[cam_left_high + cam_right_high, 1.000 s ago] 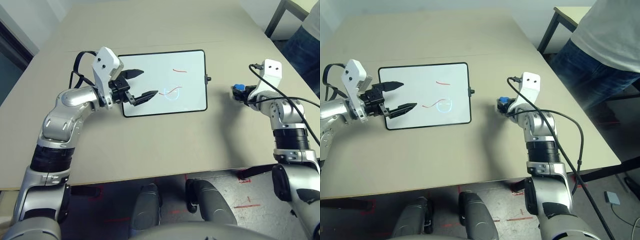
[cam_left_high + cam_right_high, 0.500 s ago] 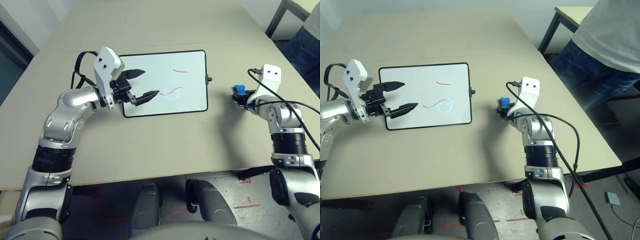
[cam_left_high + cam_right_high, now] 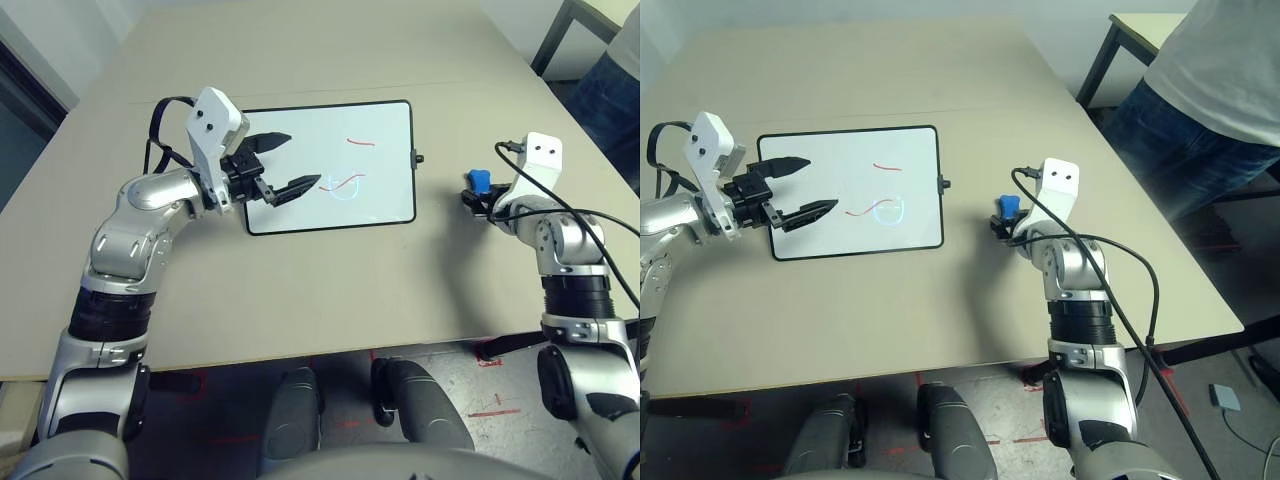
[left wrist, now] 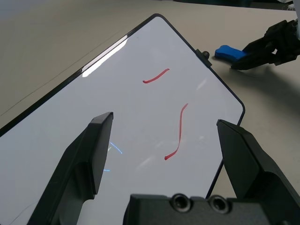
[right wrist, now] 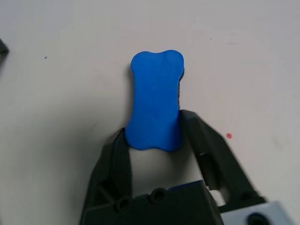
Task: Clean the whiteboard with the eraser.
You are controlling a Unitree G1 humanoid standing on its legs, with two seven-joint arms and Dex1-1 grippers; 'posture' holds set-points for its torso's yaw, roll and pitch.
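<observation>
Right wrist view gives you the right tool (image 5: 152, 140) clasping the near end of the small bright blue pinched-middle eraser (image 5: 156, 101), its long axis running straight away from the fingers, resting on the beige counter (image 3: 330, 290). Farther off to that tool's left lies the black-framed white whiteboard (image 3: 380, 180) with red scribbles (image 4: 176, 133); your left tool (image 3: 280, 168) hovers released over it. No readable writing.

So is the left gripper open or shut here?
Open. The left gripper hovers over the whiteboard with its two black fingers spread wide, nothing between them.
</observation>
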